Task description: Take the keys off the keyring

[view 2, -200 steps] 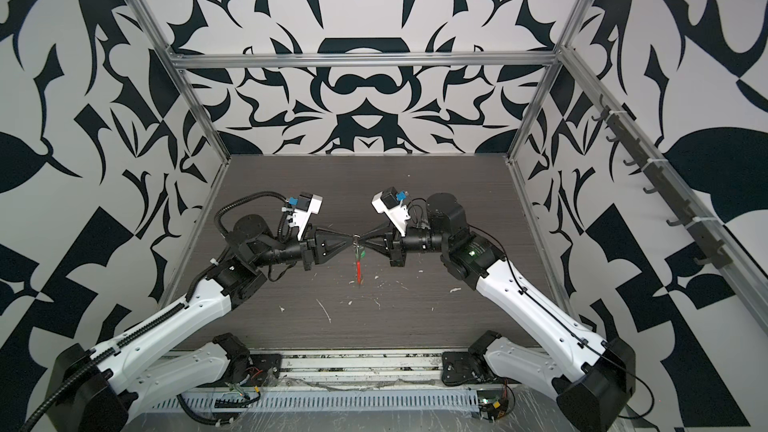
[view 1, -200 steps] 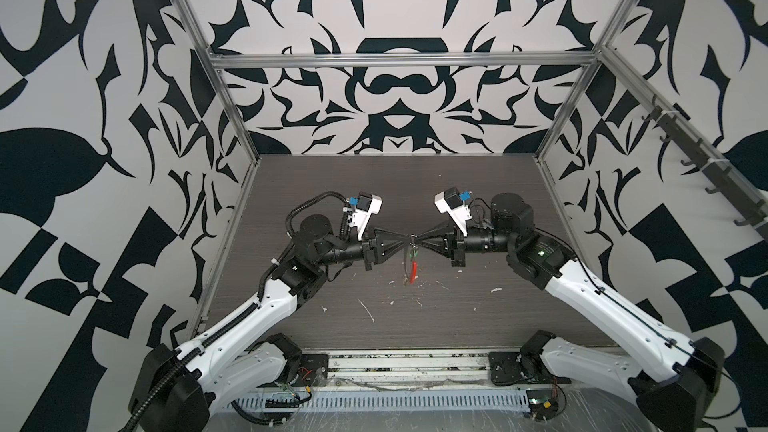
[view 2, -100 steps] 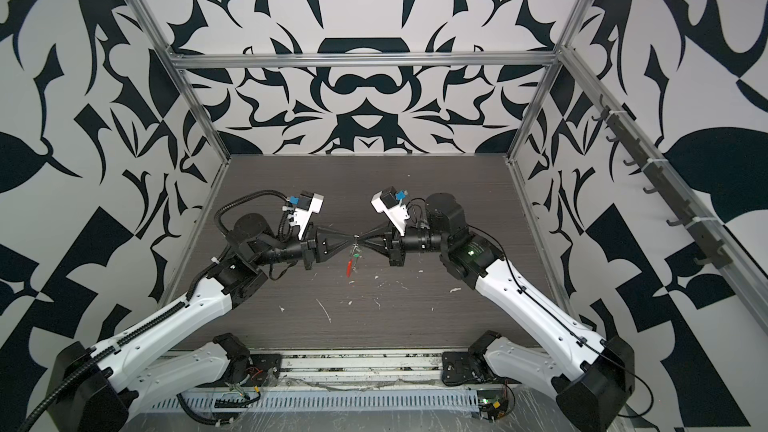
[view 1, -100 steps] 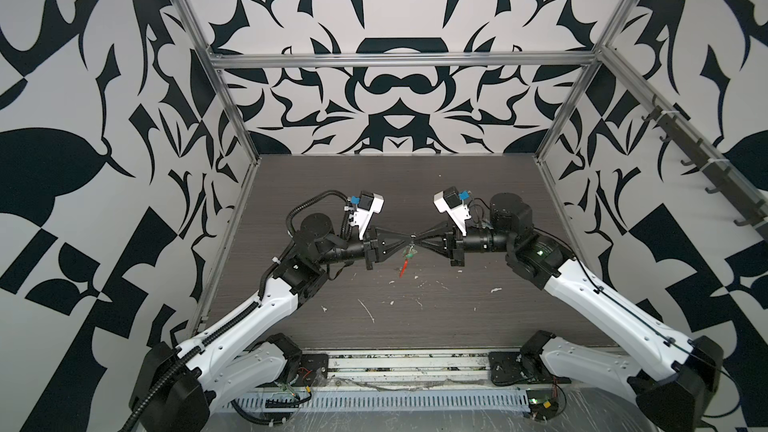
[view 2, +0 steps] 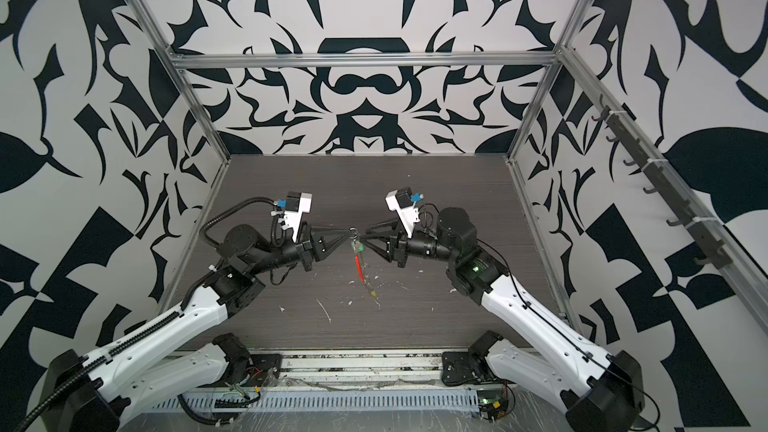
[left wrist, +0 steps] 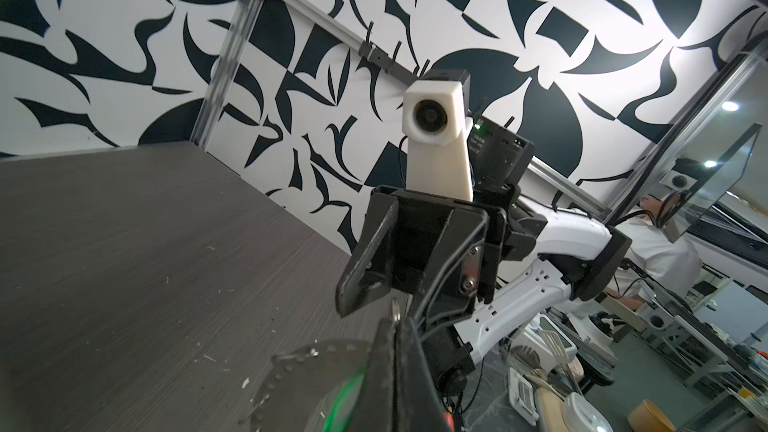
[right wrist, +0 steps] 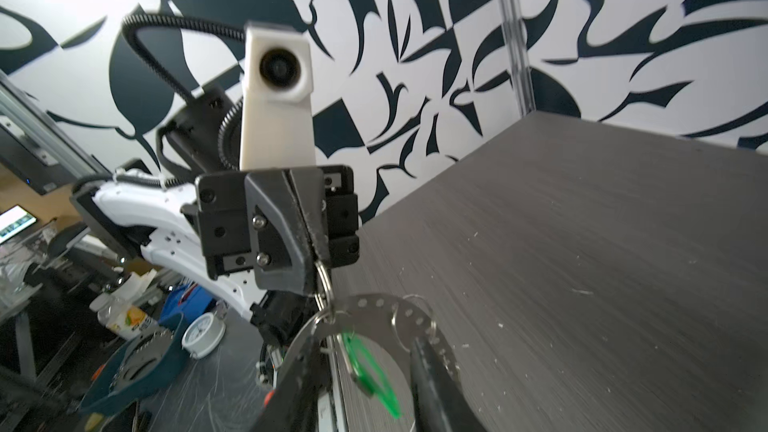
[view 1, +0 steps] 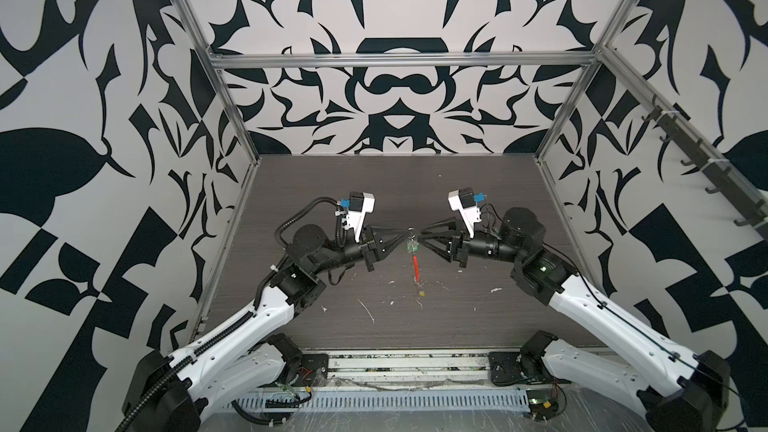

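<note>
Freeing green-tagged key (right wrist: 365, 363) | left gripper (view 1: 403, 235) clamps split ring (right wrist: 323, 280) | right gripper (view 1: 419, 236) half-open, empty | next: pinch key, slide off keyring (view 1: 414, 270)

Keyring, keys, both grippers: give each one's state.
left gripper: shut on split ring.
right gripper: open, fingers either side of green-tagged key.
keyring: hanging below left gripper, red sleeve low.
green-tagged key: hanging near the top, ungripped.
yellow-tagged key: hanging at the low end.

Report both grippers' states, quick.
Left gripper: shut on a small split ring.
Right gripper: open, jaws apart, with the green tag hanging between them, nothing gripped.
</note>
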